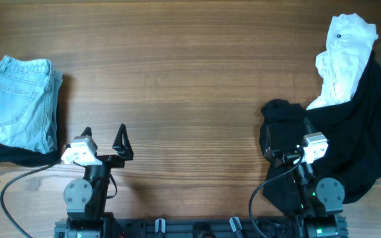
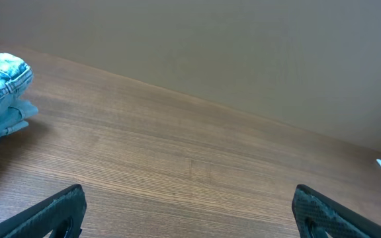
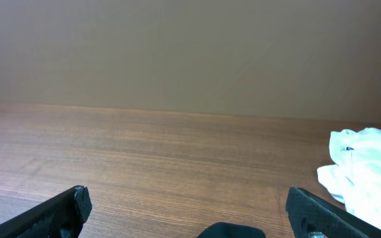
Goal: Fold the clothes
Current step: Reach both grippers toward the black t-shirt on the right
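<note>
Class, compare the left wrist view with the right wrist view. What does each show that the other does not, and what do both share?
Only the left wrist view shows the denim garment, at its left edge. Only the right wrist view shows a bit of the black garment, at its bottom edge. Both show the wooden table, a plain wall and an open gripper: the left gripper and the right gripper. Both also show the white garment, though in the left wrist view it is likely just the sliver at the right edge.
</note>
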You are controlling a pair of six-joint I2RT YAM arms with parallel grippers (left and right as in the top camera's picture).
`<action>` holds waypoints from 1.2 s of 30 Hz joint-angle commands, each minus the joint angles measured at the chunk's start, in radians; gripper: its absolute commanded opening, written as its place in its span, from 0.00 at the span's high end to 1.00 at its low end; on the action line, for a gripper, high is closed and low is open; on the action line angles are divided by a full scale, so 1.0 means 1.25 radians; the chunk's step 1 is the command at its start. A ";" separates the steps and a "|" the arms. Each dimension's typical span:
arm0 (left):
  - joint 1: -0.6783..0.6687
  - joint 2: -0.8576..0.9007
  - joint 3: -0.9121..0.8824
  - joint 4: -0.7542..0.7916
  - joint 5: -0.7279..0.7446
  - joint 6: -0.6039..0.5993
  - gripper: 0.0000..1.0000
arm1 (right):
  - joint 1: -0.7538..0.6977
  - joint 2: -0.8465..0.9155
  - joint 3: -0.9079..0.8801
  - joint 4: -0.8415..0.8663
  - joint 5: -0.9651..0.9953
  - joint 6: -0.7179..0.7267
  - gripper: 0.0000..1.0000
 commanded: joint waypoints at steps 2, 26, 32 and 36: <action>-0.006 -0.008 -0.005 -0.002 -0.002 -0.004 0.00 | 0.001 -0.006 -0.001 0.003 -0.016 0.010 0.00; -0.006 -0.008 -0.005 -0.001 -0.002 -0.004 0.00 | 0.001 -0.006 -0.001 0.005 -0.014 0.011 0.00; -0.006 -0.008 -0.005 -0.002 -0.002 -0.004 0.00 | 0.001 -0.006 -0.001 0.005 -0.013 0.013 0.00; -0.006 -0.008 -0.004 -0.002 -0.001 -0.004 0.00 | 0.001 -0.001 0.023 -0.009 0.001 0.013 0.00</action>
